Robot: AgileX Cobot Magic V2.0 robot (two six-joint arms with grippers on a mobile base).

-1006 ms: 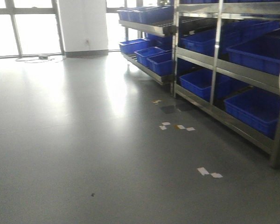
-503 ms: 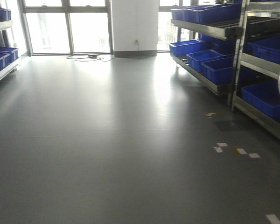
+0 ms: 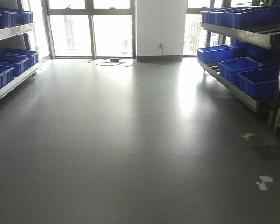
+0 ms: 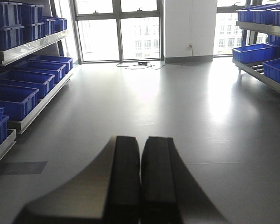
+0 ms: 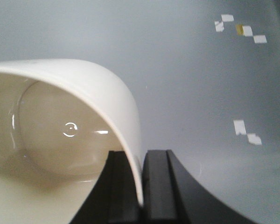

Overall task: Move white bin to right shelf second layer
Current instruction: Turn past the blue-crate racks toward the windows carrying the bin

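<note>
Grey floor [image 5: 191, 70] below; R tool [image 5: 141, 163] pinches white bin [image 5: 91, 77] wall.

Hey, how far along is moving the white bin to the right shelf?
Pickup looks done: the right end effector grips the white bin by its wall, above the floor. In hand: the carry, facing open floor. Left: reaching the right shelf and placing it. The left end effector is shut, empty.

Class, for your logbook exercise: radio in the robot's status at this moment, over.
Left gripper shut, empty. Right gripper shut on white bin rim. Floor ahead open; blue crates on racks both sides.
</note>
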